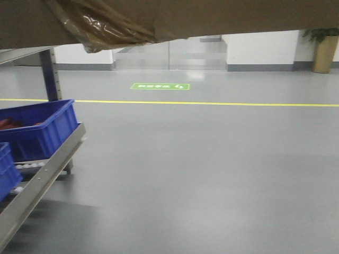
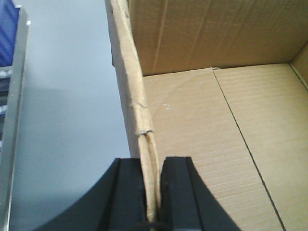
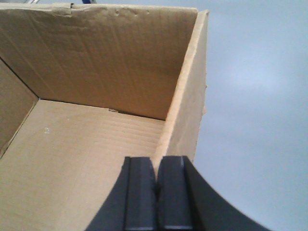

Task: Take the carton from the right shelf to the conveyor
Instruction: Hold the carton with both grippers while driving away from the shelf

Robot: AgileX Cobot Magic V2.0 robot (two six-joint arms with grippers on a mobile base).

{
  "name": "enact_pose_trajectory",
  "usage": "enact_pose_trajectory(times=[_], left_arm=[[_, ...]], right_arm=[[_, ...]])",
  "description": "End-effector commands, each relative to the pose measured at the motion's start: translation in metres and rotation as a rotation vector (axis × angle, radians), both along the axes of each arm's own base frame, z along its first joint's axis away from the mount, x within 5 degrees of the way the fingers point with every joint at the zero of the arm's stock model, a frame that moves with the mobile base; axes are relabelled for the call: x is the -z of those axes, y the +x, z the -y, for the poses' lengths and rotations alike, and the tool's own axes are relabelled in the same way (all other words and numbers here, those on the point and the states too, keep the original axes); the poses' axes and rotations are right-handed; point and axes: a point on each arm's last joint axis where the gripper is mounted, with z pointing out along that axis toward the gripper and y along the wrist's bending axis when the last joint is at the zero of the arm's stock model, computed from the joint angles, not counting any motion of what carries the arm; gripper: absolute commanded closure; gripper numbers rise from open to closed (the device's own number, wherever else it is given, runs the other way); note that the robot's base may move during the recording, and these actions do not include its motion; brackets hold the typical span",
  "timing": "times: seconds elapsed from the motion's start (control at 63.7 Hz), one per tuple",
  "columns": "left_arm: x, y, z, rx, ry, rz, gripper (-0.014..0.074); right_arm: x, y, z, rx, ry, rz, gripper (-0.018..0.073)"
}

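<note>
The carton hangs in the air across the top of the front view, with a wad of wrinkly brown tape under its left part. Its open, empty inside shows in both wrist views. My left gripper is shut on the carton's left wall, its black fingers pinching the doubled rim. On the opposite side, my right gripper is shut on the right wall. The conveyor is out of view. I cannot tell whether the steel rack at the left is the right shelf.
A steel rack with a sloped rail stands low at the left, holding blue plastic bins; its rail also shows at the left wrist view's edge. Grey floor with a yellow line spreads ahead to a white wall and glass doors.
</note>
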Motion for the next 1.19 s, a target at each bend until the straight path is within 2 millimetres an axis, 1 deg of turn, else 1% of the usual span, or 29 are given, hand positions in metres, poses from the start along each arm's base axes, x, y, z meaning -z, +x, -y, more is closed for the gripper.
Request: enact_pose_trajectory(times=[0.0, 1.177], left_arm=[[-0.0055, -0.0050, -0.0002, 0.014, -0.007, 0.034, 0.0613], [-0.0055, -0.0050, -0.0003, 0.013, -0.006, 0.035, 0.0613]], right_arm=[[-0.0066, 0.0006, 0.0049, 0.025, -0.014, 0.071, 0.0627], [-0.0066, 0.0006, 0.0049, 0.025, -0.014, 0.071, 0.0627]])
